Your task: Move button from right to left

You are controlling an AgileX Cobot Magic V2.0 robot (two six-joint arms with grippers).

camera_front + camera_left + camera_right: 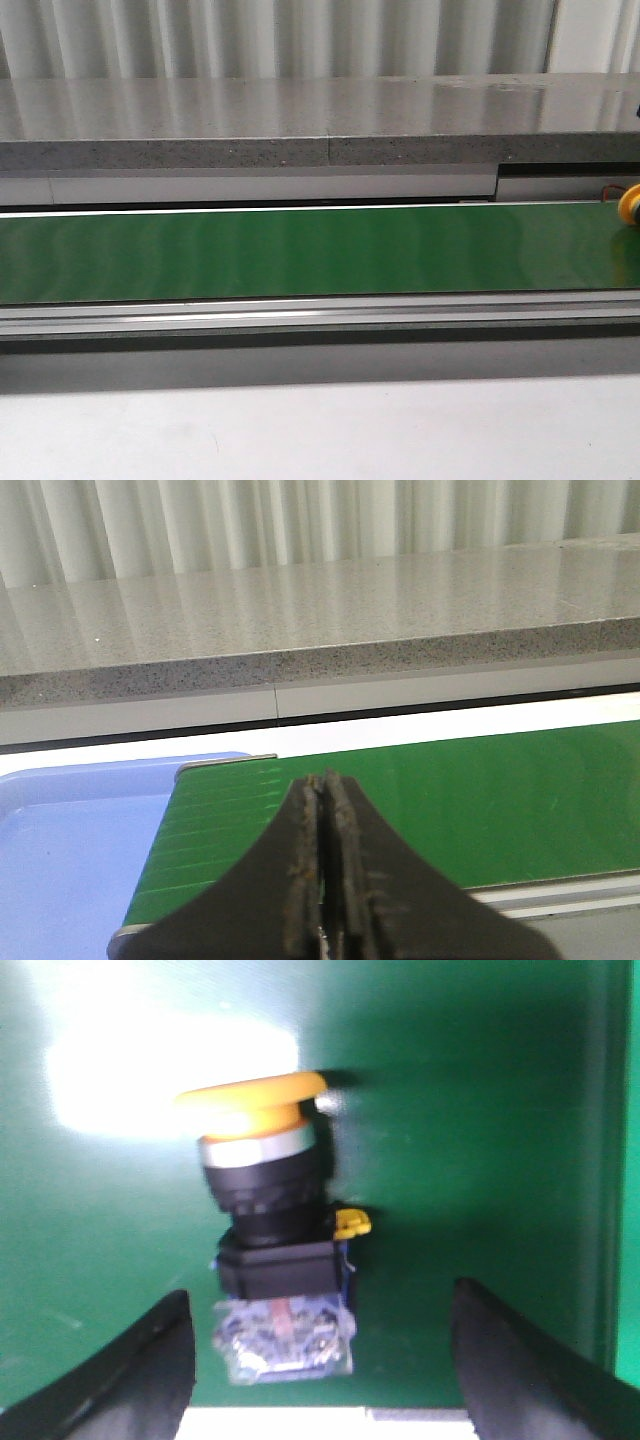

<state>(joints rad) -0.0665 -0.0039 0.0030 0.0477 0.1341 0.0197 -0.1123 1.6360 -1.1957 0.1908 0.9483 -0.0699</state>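
Right now the button lies on its side on the green belt, at the belt's far right end, its yellow cap barely showing in the front view; the right hand hovers over it with fingers spread wide, one on each side, touching nothing; the left hand is pinched closed and empty near the belt's left end, beside a blue tray. My worry is the grasp: the round cap and collar could roll or slip if the fingers close unevenly; the button looks off-centre between them, so one finger may nudge it away first.
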